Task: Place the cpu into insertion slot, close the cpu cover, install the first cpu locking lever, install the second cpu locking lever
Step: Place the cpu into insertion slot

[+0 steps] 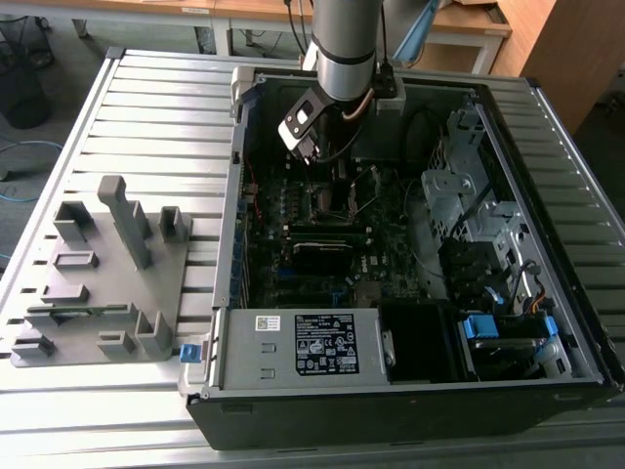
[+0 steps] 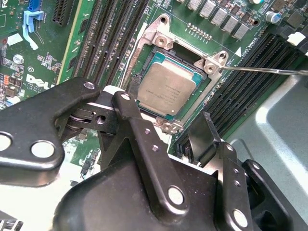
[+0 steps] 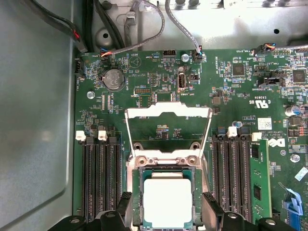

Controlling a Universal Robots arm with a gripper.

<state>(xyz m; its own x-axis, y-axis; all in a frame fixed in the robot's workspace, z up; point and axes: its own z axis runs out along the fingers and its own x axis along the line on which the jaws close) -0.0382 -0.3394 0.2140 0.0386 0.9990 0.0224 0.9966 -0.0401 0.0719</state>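
Flat silver square cpu (image 2: 166, 91) sits in dark metal-rimmed insertion slot (image 3: 135, 192), jaws wide, empty, astride it; thin silver cpu cover (image 3: 168, 111) frame stands open, looks light, stiff, best pushed at its crossbar.

The silver-grey jointed arm (image 1: 344, 39) is reaching steeply downward, its wrist leaning toward the exterior view's left. The black metal two-fingered gripper (image 3: 167, 199) is pointing down, with its fingers (image 2: 210, 137) spreading well apart and clasping nothing.
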